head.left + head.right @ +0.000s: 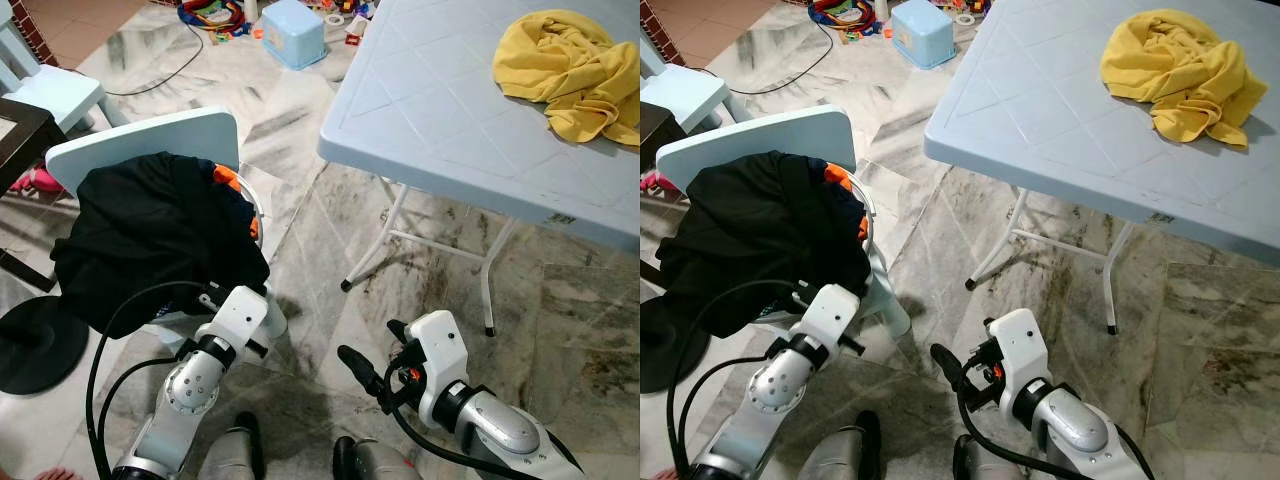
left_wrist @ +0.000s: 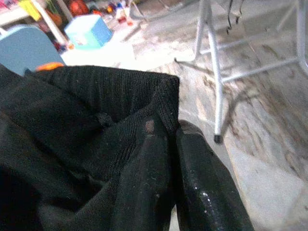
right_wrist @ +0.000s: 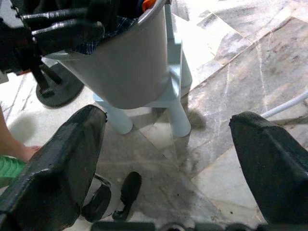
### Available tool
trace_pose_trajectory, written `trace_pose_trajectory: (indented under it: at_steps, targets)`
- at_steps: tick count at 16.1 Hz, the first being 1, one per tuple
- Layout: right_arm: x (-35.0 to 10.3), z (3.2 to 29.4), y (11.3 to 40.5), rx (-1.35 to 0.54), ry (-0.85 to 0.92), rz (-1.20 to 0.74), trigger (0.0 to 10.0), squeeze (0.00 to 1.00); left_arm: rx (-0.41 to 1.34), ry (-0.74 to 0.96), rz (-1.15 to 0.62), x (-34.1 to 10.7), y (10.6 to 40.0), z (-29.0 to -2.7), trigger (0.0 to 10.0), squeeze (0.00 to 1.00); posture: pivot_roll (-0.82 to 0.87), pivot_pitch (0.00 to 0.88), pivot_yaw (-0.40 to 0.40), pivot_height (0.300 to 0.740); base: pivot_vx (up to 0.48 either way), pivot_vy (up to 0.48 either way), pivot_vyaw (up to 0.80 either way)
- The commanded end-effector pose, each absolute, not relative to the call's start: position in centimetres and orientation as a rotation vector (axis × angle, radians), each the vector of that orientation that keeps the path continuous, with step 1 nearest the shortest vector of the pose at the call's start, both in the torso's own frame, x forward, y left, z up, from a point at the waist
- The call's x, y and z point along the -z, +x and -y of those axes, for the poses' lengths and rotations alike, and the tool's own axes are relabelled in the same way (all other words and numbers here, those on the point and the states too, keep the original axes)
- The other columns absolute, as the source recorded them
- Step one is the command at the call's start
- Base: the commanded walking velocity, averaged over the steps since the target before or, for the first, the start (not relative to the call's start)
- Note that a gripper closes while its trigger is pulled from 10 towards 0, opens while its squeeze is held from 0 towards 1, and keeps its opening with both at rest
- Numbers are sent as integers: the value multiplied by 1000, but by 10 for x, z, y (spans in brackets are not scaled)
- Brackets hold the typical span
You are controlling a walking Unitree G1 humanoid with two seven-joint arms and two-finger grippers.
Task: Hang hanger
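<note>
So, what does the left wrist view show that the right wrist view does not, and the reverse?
Left wrist view: the left gripper, fingers together on the black cloth, plus a blue box and white table legs. Right wrist view: the right gripper wide open above the floor, the grey basket from outside, a black round base and a person's foot. Both share the marble floor.

left arm [image 1: 190, 385] bent upward, left gripper [image 2: 168, 159] fingers pressed together, tips buried in dark cloth | right arm [image 1: 490, 420] low, right gripper [image 3: 168, 159] fingers spread wide, holding nothing
</note>
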State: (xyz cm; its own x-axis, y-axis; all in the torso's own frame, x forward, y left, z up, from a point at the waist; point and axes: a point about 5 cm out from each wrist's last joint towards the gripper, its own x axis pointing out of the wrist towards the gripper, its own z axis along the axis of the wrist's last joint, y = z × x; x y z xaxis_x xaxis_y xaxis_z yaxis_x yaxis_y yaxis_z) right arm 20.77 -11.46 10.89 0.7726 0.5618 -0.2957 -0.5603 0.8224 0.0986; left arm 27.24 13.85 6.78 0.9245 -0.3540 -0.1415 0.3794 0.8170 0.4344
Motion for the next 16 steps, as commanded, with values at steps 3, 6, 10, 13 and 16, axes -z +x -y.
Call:
trace_pose_trajectory:
  at_steps: [3, 6, 10, 13, 16]
  targets:
    - [-106, 115, 208, -612, -5, -333, 10000, 0, 447, 489, -186, -52, 264, -134, 10000, 0, -48, 236, -63, 740, 0, 0, 0]
    - [-105, 117, 208, -609, -12, -334, 10000, 0, 394, 489, -242, -54, 268, -143, 10000, 1000, -52, 230, -61, 740, 0, 0, 0]
    - [-103, 116, 208, -619, 1, -334, 10000, 0, 368, 469, -319, -54, 267, -147, 10000, 1000, -46, 226, -62, 740, 0, 0, 0]
    - [-101, 113, 205, -632, -3, -344, 10000, 0, 349, 467, -330, -57, 268, -146, 10000, 1000, -43, 228, -62, 740, 0, 0, 0]
    - [-100, 113, 206, -629, -1, -345, 10000, 0, 304, 472, -321, -61, 278, -145, 10000, 1000, -42, 228, -60, 740, 0, 0, 0]
